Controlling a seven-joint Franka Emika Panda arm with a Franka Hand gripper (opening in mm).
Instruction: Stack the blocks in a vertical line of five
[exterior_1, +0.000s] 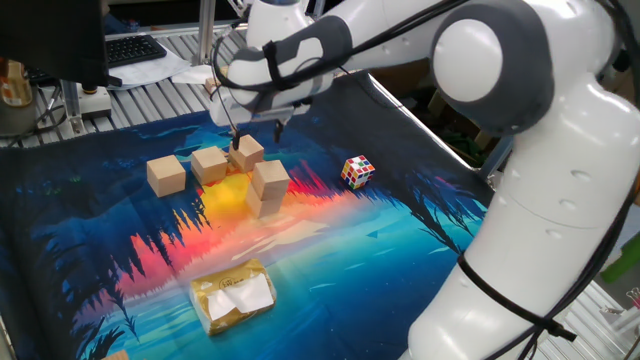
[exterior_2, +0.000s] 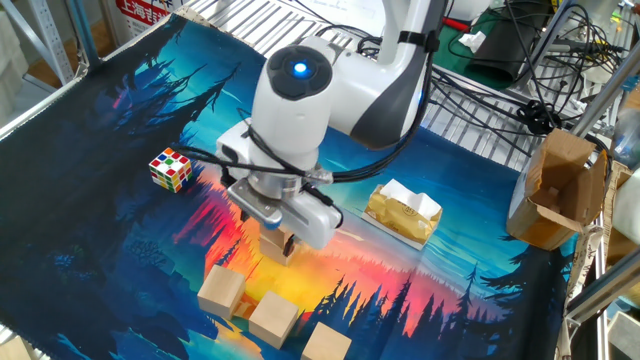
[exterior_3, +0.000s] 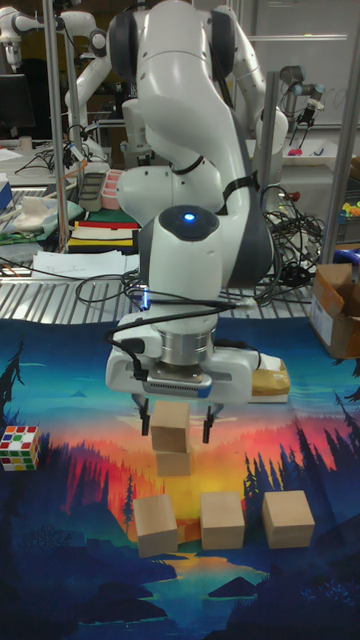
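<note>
The gripper (exterior_3: 176, 403) hangs just above a two-block stack (exterior_3: 172, 438), jaws spread wider than the top block and holding nothing. The stack's upper block (exterior_1: 269, 179) sits slightly skewed on the lower one. In the tall fixed view, three loose blocks (exterior_3: 224, 520) lie in a row at 6 o'clock from the stack. The puzzle cube (exterior_3: 20, 446) lies at 9 o'clock, well apart. A yellowish packet (exterior_2: 402, 212) rests on the worktop (exterior_2: 120, 130).

Two-block stack (exterior_2: 279, 244): upper block partly hidden behind gripper (exterior_2: 268, 222). Nearest loose block (exterior_2: 327, 345): cut by bottom edge.
</note>
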